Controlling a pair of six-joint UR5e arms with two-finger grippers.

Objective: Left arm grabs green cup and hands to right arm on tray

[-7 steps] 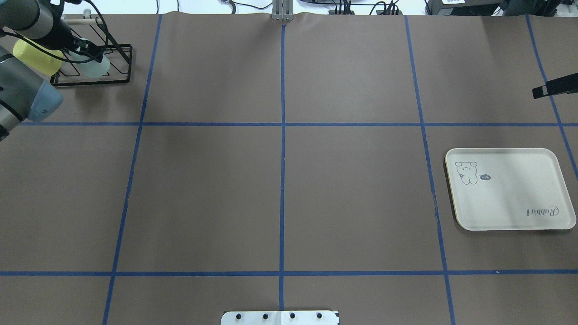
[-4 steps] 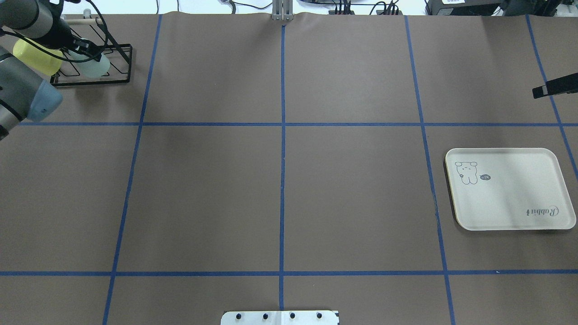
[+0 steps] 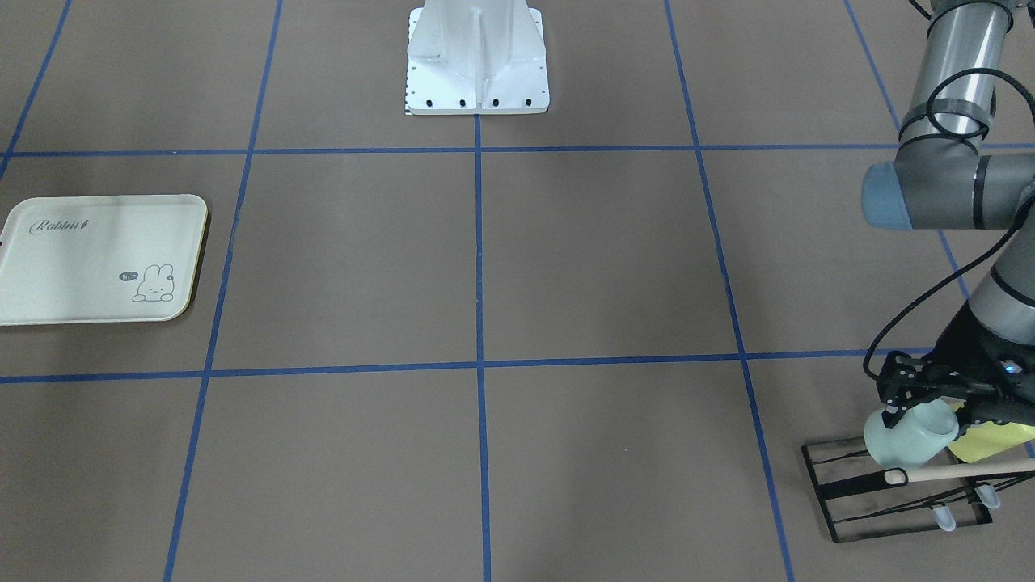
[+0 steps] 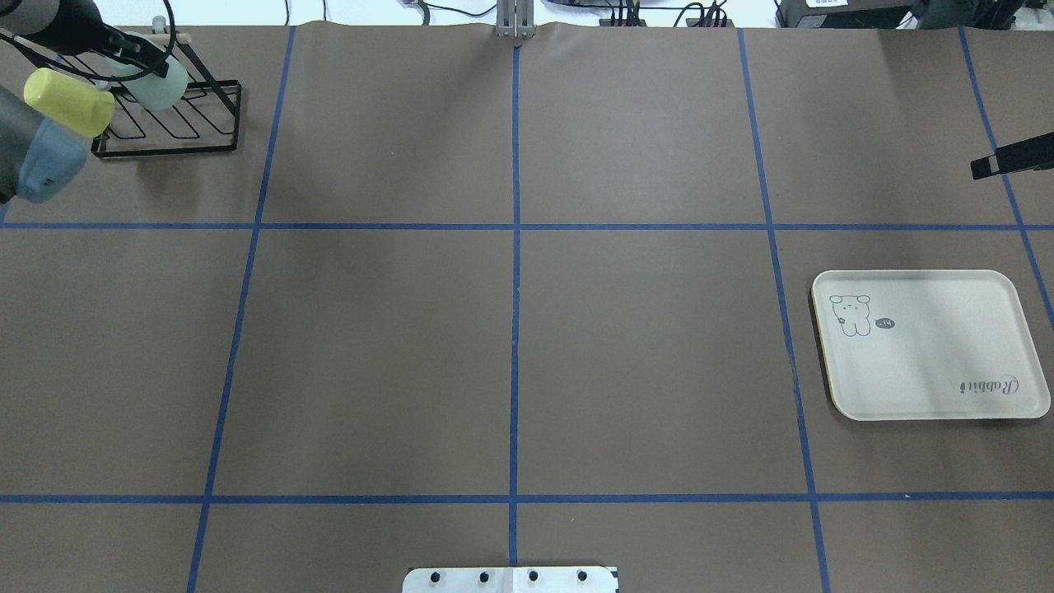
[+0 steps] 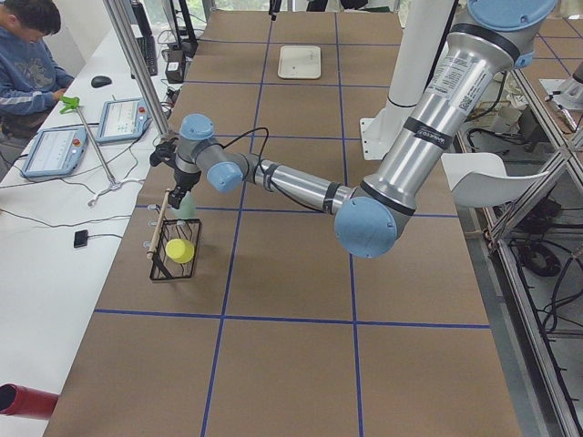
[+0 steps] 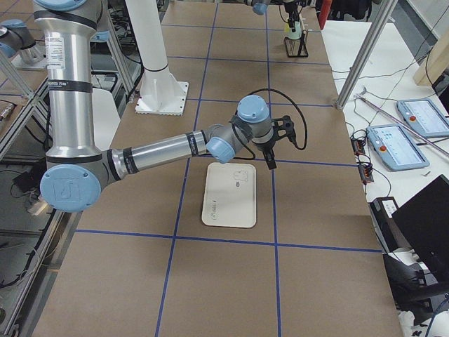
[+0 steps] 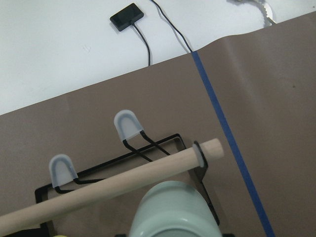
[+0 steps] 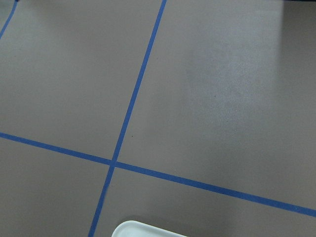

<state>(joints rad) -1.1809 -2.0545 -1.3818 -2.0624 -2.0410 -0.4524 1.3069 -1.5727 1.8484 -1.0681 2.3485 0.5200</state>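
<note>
The green cup (image 3: 907, 440) is at the far corner of the worktop (image 4: 642, 362) on the robot's left side, right at the black wire rack (image 4: 169, 151). The left gripper (image 3: 899, 414) is closed on the cup's sides near its base. The cup is tipped, with its open mouth turned down. It is just above the wooden rod (image 7: 113, 185) that runs along the top of the rack. It may be touching the rod, but the views are too poor to be sure. The yellow cup (image 4: 70, 103) lies on the rack just beside it. The left arm (image 5: 291, 182) stretches out long and low to get there.

The tray (image 4: 930, 362) lies flat near the worktop's edge on the robot's right side, well apart from the green cup. It has a little bunny at one corner and the word "Rabbit" at the opposite one. The right arm (image 6: 161, 149) reaches out over the worktop, and the right gripper (image 4: 1011, 156) hangs just past the tray's far side. Its fingers are wide apart. Its wrist camera looks down on brown worktop, blue tape lines (image 8: 133, 98) and one round corner of the tray.
</note>
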